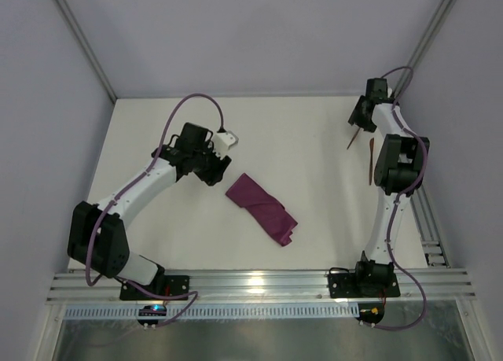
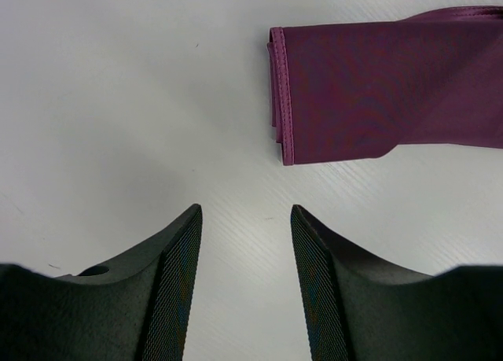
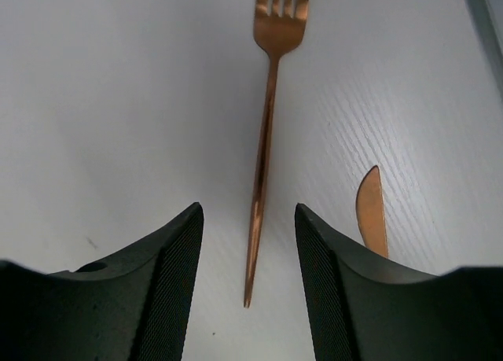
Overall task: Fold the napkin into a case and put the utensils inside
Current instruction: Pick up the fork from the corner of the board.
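R pincer [image 3: 247, 211] half open, astride slim copper-brown fork [image 3: 267, 125] flat on white worktop [image 3: 118, 101]; matching knife [image 3: 372, 211] just beside fork. L pincer [image 2: 245, 211] open, empty; folded plum-purple cloth case [image 2: 377, 93] well apart from fork. Risk: thin flat handle slips out if grip's shallow.

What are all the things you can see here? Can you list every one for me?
napkin: one, plum purple, folded into a strip, middle of the table
fork: one, copper, far right side of the table
knife: one, copper, lying beside the fork
table: one, white, under everything
left gripper: one, black, open, close to one end of the napkin
right gripper: one, black, open, lined up over the fork's handle
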Tool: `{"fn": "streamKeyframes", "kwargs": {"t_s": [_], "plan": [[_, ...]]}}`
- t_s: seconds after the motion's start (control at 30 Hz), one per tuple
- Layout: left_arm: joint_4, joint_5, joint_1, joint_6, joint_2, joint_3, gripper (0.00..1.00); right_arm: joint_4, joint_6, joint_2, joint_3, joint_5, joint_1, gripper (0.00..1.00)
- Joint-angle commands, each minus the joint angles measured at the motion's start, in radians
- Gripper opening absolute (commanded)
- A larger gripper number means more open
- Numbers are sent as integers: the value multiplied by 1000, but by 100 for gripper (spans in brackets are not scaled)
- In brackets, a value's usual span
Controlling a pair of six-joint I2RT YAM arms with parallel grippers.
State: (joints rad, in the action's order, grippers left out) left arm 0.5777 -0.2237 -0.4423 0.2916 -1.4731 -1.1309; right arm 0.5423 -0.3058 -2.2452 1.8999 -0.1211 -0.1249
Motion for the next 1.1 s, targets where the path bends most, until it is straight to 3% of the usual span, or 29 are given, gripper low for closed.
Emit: {"fn": "streamKeyframes", "kwargs": {"t_s": [0.0,0.13,0.23,0.47,0.5,0.57,0.67,0.77,0.87,1.07], "plan": [[2,-11,10,-2,-3,-6,52,97,-41,-77,24,-48,-9,56],[5,-22,11,-3,-6,-7,52,113,-32,-128,51,-66,-9,57],[7,-23,13,-3,-10,-9,52,143,-9,-155,100,-29,-7,50],[11,-25,16,-2,-13,-15,52,154,25,-192,96,12,-5,13],[13,-25,16,1,-13,-15,52,142,30,-180,81,24,-5,3],[22,-28,16,1,-13,-18,52,128,37,-151,62,61,-5,3],[54,-42,16,18,-10,-38,52,38,7,-15,-53,106,-4,3],[111,-62,16,41,2,-75,52,-169,-52,211,-267,166,1,3],[192,-106,16,66,20,-110,52,-273,-84,436,-511,163,25,3],[347,-193,14,89,51,-202,52,-347,-121,814,-793,88,161,3]]}}
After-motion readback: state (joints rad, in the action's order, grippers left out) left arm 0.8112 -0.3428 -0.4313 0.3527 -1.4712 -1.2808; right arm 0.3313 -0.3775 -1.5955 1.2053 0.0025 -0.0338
